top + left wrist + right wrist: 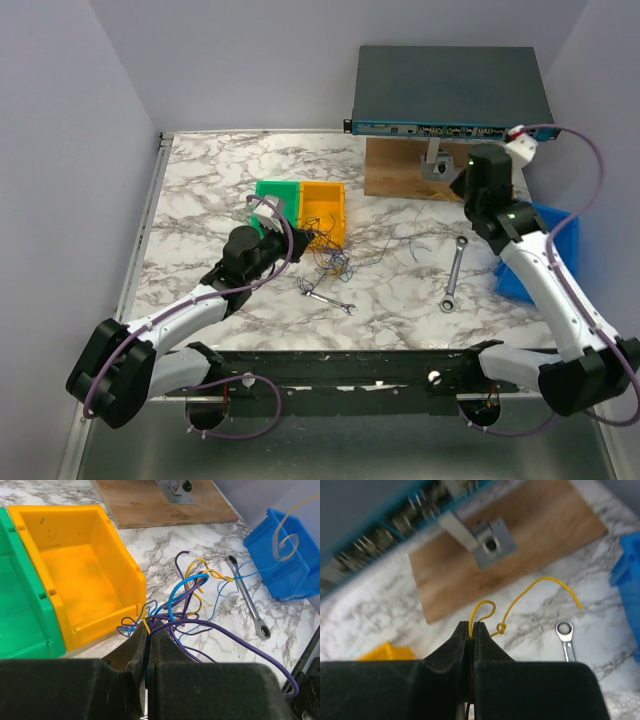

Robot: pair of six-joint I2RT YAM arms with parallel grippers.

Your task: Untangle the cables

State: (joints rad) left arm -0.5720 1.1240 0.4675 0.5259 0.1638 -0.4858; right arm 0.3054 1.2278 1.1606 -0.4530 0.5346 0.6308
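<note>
The cables hang as a small tangle of blue, purple and yellow strands from my left gripper above the marble table, just in front of the yellow bin. In the left wrist view the tangle spreads out ahead of my left gripper, which is shut on a few strands at its near edge. My right gripper is raised above the table and shut on one yellow wire. That wire has a small knot near the fingertips and arcs off to the right. From the left wrist it shows as a curl in the air.
A green bin adjoins the yellow one. A blue bin sits at the right edge. A long wrench and a small wrench lie on the table. A wooden board with a metal bracket stands under a dark network box.
</note>
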